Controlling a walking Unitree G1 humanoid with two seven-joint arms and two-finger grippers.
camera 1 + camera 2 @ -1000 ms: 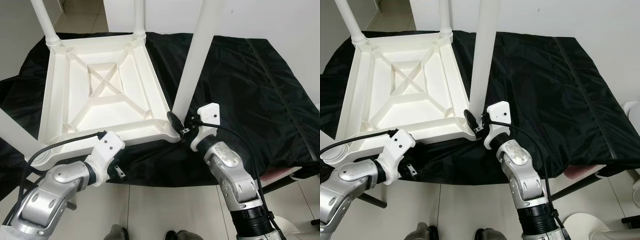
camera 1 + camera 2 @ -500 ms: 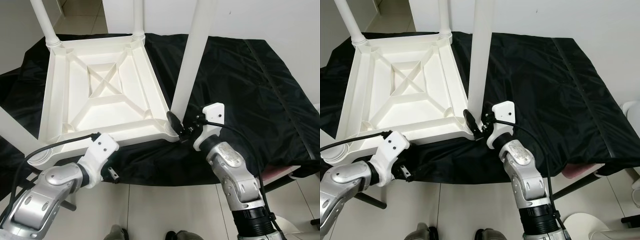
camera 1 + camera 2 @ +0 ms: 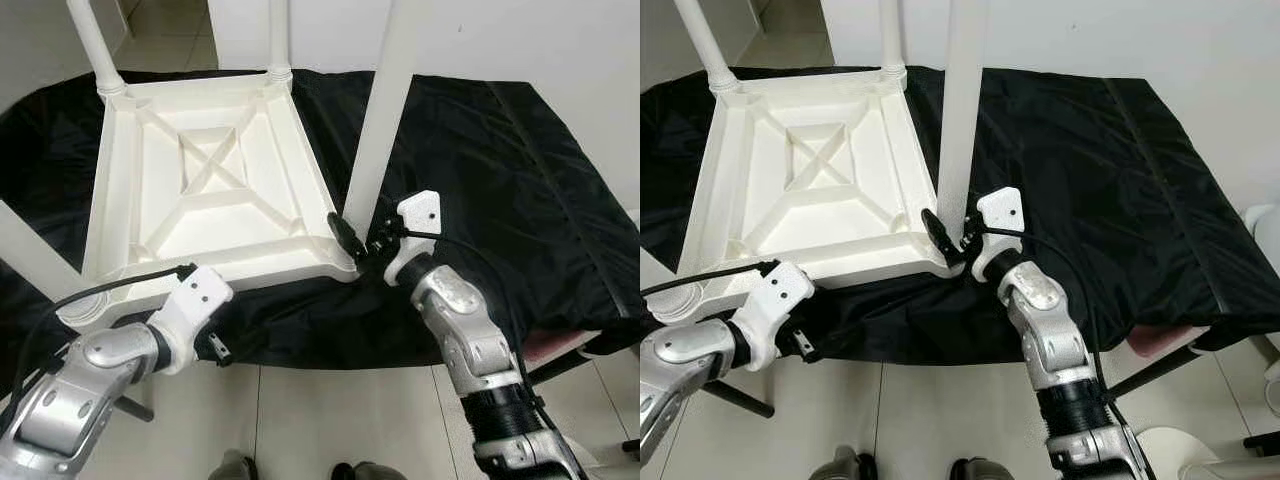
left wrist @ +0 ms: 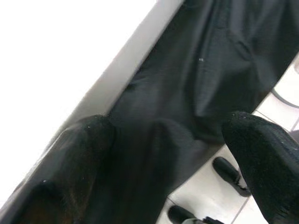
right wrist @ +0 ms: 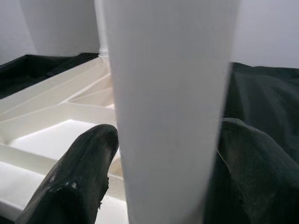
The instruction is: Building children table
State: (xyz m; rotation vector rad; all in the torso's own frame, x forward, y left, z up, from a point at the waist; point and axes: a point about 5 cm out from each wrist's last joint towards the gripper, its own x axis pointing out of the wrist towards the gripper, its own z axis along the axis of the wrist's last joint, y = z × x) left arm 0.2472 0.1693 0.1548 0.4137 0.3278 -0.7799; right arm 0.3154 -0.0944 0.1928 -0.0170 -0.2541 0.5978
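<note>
A white children's table [image 3: 210, 190] lies upside down on a black cloth [image 3: 500, 170], its legs pointing up. My right gripper [image 3: 356, 240] is at the base of the near right leg [image 3: 380, 120], at the table's front right corner. In the right wrist view the leg [image 5: 168, 107] stands between the two black fingers [image 5: 84, 177], which press on its sides. My left gripper [image 3: 215, 346] hangs open just below the table's front rim, over the cloth's hanging edge. Its fingers [image 4: 266, 158] have nothing but cloth between them.
Two more legs [image 3: 92, 45] rise at the far corners, and another [image 3: 30, 255] at the near left. The cloth-covered surface ends close in front of me, with tiled floor [image 3: 330, 410] below. A pink object [image 3: 560, 345] peeks from under the cloth at the right.
My left arm has moved a little to the left along the table's rim. The right gripper stays at the leg's base. The view has shifted slightly.
</note>
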